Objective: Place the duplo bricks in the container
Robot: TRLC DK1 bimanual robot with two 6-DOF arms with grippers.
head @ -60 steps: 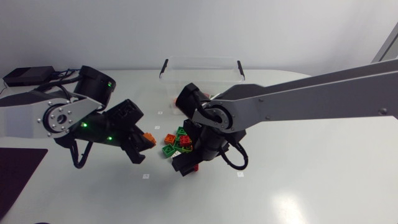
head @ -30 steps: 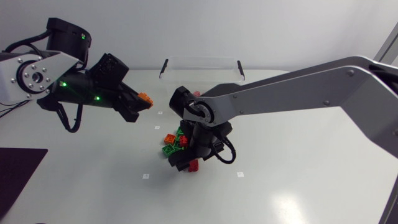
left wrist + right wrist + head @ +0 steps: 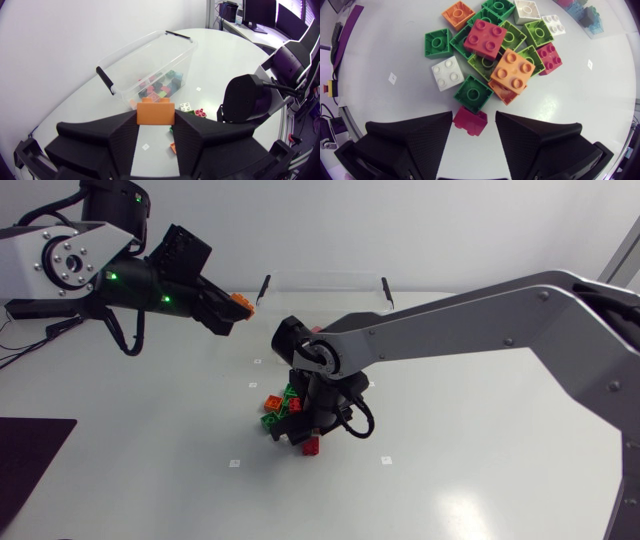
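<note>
The left gripper pinches an orange brick aloft short of the container, likely for dropping in, while the right gripper, fingers wide, straddles a pink brick beside the pile.

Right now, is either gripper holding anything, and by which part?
The left gripper clamps an orange duplo brick by its two opposite side walls. The right gripper holds nothing; its open fingers only straddle a dark pink brick.
</note>
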